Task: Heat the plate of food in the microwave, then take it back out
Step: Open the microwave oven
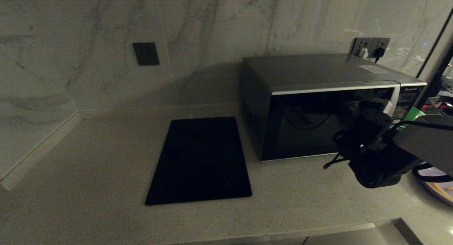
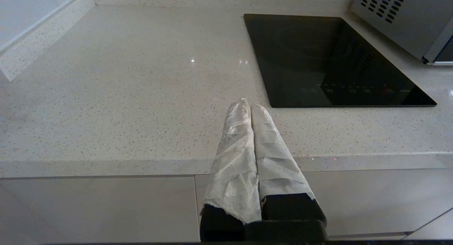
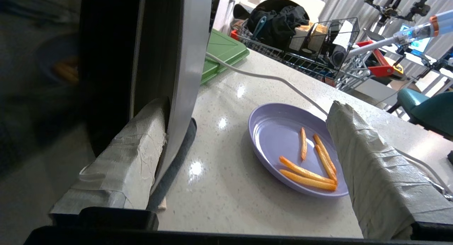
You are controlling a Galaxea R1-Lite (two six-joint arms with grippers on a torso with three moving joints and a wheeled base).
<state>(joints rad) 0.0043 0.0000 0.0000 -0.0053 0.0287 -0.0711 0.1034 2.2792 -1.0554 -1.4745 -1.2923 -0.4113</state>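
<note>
Speckled pale stone countertop [image 1: 106, 174] under a marbled wall, pretty dim from the head view. On it, off to the right, sits the plate of food [image 3: 283, 139], a lavender plate with a few orange sticks, and it's just right of the microwave [image 1: 318, 107], out on the counter and not inside. The microwave's dark glass door looks closed from the head view.

The right gripper [image 3: 244, 128] is up at the microwave's front right corner with its taped fingers [image 3: 368, 167] spread wide. One finger lies against the edge of the door front, while the other is out over the near rim of the plate, and nothing is pinched between them.

A white cable [image 3: 262, 77] runs across the counter past the plate. Behind it there's a green lidded box and a wire rack [image 3: 311, 50] full of stuff. Left of the microwave lies a flat black induction cooktop [image 1: 201, 160].

The left gripper [image 2: 250, 107] hangs parked over the counter's front edge, with its wrapped fingers pressed together and holding nothing.
</note>
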